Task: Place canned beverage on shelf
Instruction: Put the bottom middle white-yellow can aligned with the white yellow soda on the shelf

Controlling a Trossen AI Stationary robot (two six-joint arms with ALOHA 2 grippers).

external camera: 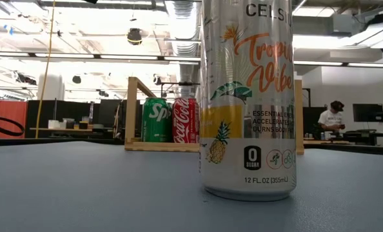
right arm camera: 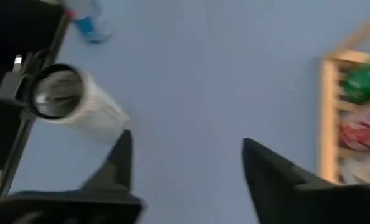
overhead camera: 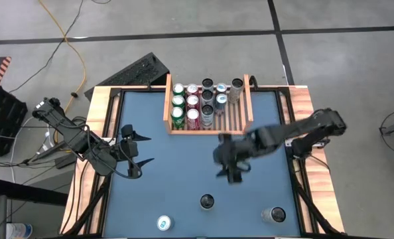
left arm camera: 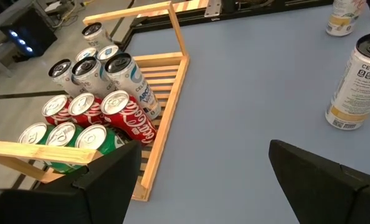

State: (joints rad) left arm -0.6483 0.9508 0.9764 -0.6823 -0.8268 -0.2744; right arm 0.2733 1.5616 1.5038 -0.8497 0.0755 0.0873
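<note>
The shelf (overhead camera: 208, 126) stands at the table's far edge, its slatted base holding several upright cans (overhead camera: 192, 106): green, red and silver-dark ones. Three more cans stand on the blue table near its front edge: a dark-topped one (overhead camera: 207, 201), a white and blue one (overhead camera: 164, 224) and a silver one (overhead camera: 273, 214). My right gripper (overhead camera: 218, 157) hovers over the table's middle, between the shelf and those cans, open with nothing between its fingers (right arm camera: 185, 146). My left gripper (overhead camera: 147, 149) waits open above the table's left part, pointing right across the table.
A tall white Celsius can (external camera: 248, 96) fills the low view, with the shelf's Sprite can (external camera: 157, 120) and Coca-Cola can (external camera: 186, 120) behind it. A wooden border (overhead camera: 91, 159) frames the table. Bare blue surface lies between the shelf and the front cans.
</note>
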